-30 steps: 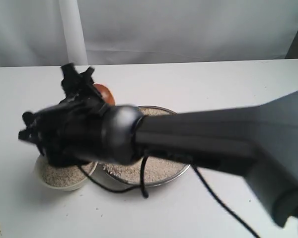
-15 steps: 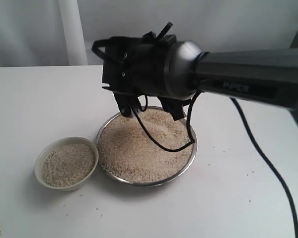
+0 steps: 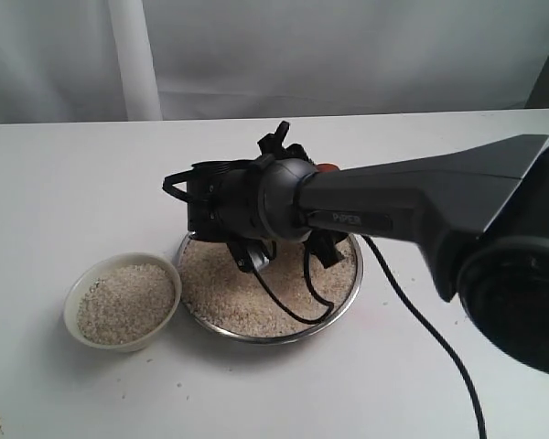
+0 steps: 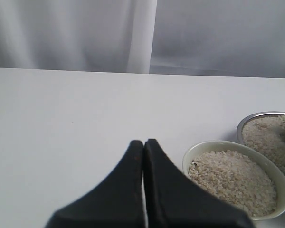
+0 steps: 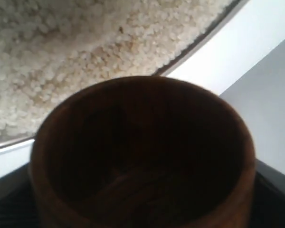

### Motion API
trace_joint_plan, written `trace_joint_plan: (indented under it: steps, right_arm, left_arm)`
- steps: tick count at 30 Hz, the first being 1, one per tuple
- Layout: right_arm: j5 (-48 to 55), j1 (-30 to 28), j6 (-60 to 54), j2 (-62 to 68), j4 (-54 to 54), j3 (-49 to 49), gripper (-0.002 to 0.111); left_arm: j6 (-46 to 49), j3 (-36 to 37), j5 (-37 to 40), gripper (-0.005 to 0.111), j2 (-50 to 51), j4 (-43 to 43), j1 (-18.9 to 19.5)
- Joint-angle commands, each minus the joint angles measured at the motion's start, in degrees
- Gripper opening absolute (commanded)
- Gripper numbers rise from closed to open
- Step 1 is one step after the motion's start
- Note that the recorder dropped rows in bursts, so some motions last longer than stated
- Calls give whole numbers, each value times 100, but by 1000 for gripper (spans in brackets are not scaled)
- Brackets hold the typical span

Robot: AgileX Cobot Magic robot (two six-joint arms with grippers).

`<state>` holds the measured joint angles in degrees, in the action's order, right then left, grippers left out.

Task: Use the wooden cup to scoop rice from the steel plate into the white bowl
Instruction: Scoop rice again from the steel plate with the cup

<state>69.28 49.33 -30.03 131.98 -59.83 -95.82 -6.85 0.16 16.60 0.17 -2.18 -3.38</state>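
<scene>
Rice [image 3: 221, 294] grainy in shiny steel plate [image 3: 274, 337] | right hand [image 5: 142, 199] clamps round wooden cup [image 5: 133, 156] | left hand [image 4: 143, 147] closed, empty

Three vessels, two heaps of grain.
One steel plate [image 3: 256, 337], one white bowl [image 3: 119, 344] and one wooden cup [image 5: 133, 85]. The rice [image 3: 224, 294] lies in two masses, one per dish, plus a scatter of loose grains, too small to count, on the single desk [image 3: 73, 183].
</scene>
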Motion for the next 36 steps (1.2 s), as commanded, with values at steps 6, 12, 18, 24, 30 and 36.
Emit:
trace_joint_plan:
  steps: [6, 12, 18, 24, 30, 36]
  right_arm:
    - [68, -18, -58, 243, -87, -29, 0]
    - [46, -8, -58, 375, 39, -29, 0]
    - [-541, 78, -58, 375, 440, -29, 0]
    - [-1125, 78, 2, 207, 1085, -29, 0]
    - [-1145, 78, 54, 158, 1323, -29, 0]
    - [-1284, 51, 334, 146, 1387, -29, 0]
  left_arm:
    - [-4, -16, -24, 0, -17, 28, -24]
    - [-18, -16, -24, 0, -17, 28, -24]
    - [-8, -16, -24, 0, -17, 28, -24]
    - [-22, -16, -24, 0, -17, 28, -24]
    - [-22, -16, -24, 0, -17, 28, -24]
    - [-14, -16, -24, 0, -17, 28, -24]
